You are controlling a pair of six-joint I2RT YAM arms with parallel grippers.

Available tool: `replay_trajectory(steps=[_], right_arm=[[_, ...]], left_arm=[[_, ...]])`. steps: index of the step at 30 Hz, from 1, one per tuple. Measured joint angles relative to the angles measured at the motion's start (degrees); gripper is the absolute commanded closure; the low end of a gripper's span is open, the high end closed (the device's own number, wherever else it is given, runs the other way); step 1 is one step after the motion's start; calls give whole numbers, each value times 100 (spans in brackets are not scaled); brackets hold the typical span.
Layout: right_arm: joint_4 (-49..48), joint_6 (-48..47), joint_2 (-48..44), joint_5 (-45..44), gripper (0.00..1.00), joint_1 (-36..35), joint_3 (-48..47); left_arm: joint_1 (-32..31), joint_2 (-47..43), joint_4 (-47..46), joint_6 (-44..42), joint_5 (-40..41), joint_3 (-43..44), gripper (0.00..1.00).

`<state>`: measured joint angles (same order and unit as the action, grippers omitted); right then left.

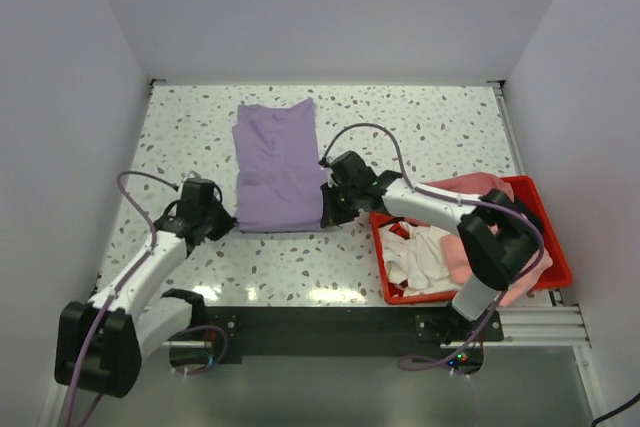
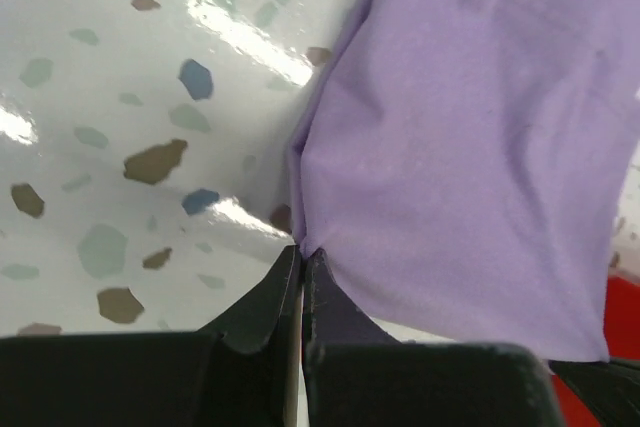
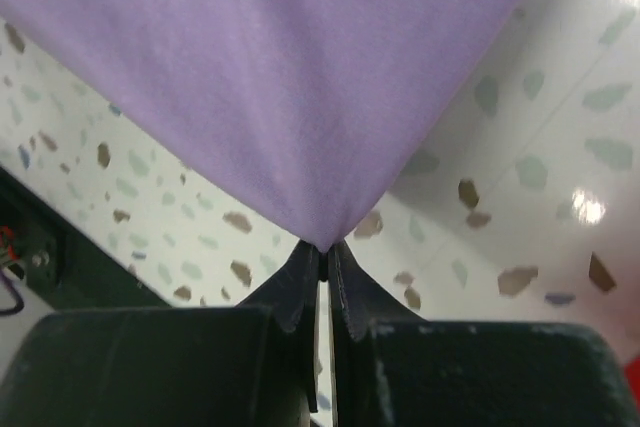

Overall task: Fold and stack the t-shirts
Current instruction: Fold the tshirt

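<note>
Two near corners of lavender t-shirt (image 1: 275, 162) pinched, left claw (image 2: 302, 252) closed on one, right claw (image 3: 322, 245) closed on other, speckled worktop (image 1: 430, 137) beneath

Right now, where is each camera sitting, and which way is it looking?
Top camera: above and behind the arms, looking down at the table, lavender t-shirt and red bin; both arms show.
Left wrist camera: on the left arm, looking along the left gripper, shut on the shirt's corner.
Right wrist camera: on the right arm, looking along the right gripper, pinching another corner.
Shared: all three see the lavender t-shirt and speckled table.
</note>
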<state>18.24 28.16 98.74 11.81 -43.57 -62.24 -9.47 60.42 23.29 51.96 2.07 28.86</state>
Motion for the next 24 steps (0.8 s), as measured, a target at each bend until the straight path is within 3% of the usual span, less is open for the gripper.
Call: replay_trajectory(steps=[4,10,16,24], right_arm=[[498,-50,-872,273,100,-31,293],[1276,-271,-1674,874,100,-74,284],[1823,-428,-2002,1888,100,-79,50],[1821,-431,-2149,3001,100,-76,44]], left_arm=[[-354,-975,546,367,136,2,100],[-404,-2044,1519,754,337,116,100],[-420,-2511,2282,863,527,776,100],[-422,-2702,2739,874,708,1349,100]])
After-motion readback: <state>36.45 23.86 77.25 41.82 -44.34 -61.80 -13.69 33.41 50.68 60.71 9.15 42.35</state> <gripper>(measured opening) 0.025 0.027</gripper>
